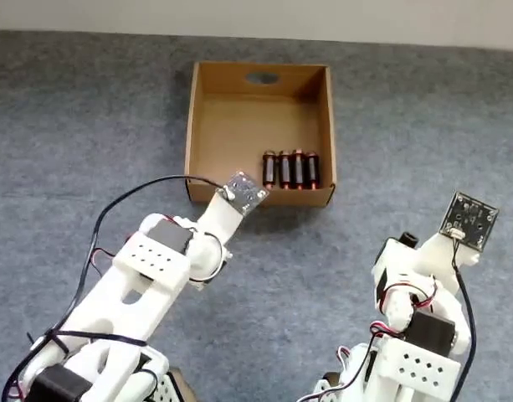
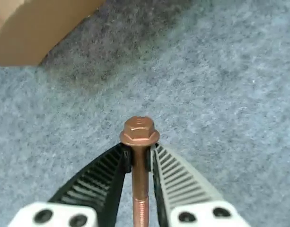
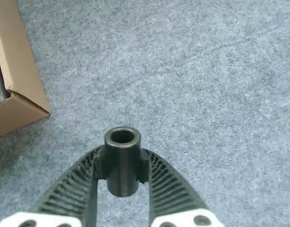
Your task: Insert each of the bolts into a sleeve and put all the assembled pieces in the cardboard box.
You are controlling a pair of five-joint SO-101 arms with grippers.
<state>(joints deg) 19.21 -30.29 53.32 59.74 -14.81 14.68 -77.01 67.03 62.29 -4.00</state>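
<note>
My left gripper [image 2: 140,158] is shut on a copper bolt [image 2: 140,161], hex head outward, held above the grey carpet beside a corner of the cardboard box [image 2: 36,28]. My right gripper [image 3: 121,165] is shut on a black sleeve [image 3: 122,158], its open bore facing outward, over the carpet to the right of the box [image 3: 17,90]. In the high view the left arm [image 1: 239,197] sits at the box's [image 1: 191,126] front wall and the right arm [image 1: 467,222] stands off to the right. Several assembled pieces [image 1: 289,169] lie in the box's front right corner.
Grey carpet [image 1: 340,268] covers the table, open between the two arms and to the right of the box. A pale wall strip [image 1: 256,17] runs along the far edge. Black and red cables [image 1: 114,213] loop beside the left arm.
</note>
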